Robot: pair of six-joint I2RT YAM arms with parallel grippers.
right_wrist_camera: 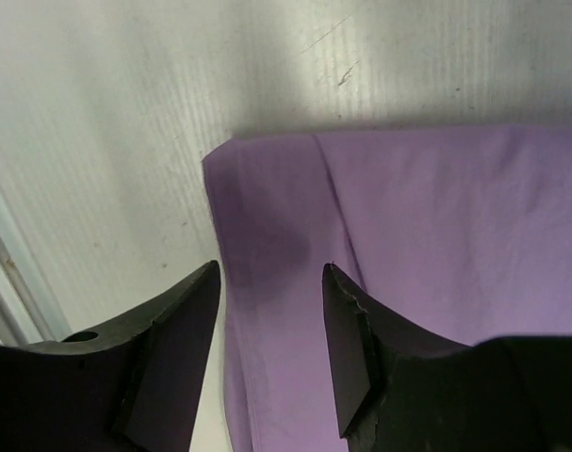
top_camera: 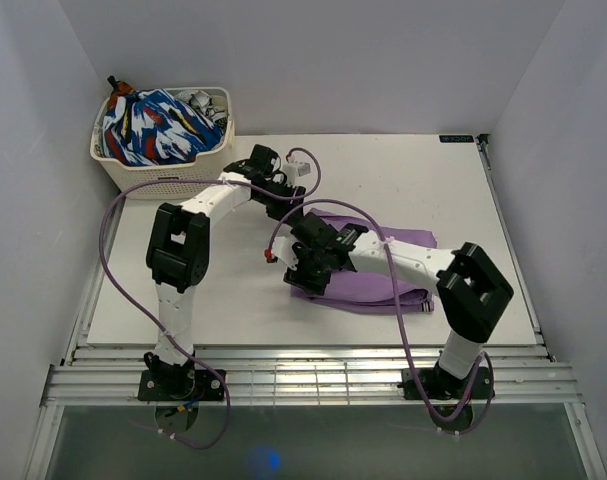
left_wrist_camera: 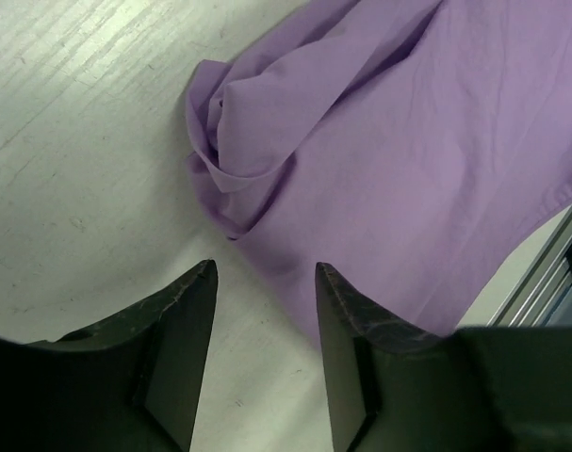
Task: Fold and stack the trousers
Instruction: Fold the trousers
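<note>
The lilac-purple trousers [top_camera: 368, 287] lie folded flat on the white table [top_camera: 403, 175], right of centre. My left gripper [top_camera: 286, 207] hovers over their far-left end. In the left wrist view it [left_wrist_camera: 265, 275] stands open above bare table, and a crumpled fabric corner [left_wrist_camera: 220, 141] of the trousers [left_wrist_camera: 417, 141] lies just ahead of it. My right gripper [top_camera: 306, 277] is at the near-left edge of the fold. In the right wrist view it [right_wrist_camera: 270, 273] is open, its jaws straddling the trousers' [right_wrist_camera: 436, 235] left edge without gripping.
A white basket [top_camera: 148, 180] at the table's back left holds a blue, white and red patterned garment [top_camera: 158, 128]. White walls close in the back and both sides. Metal rails [top_camera: 313, 360] run along the table's near edge.
</note>
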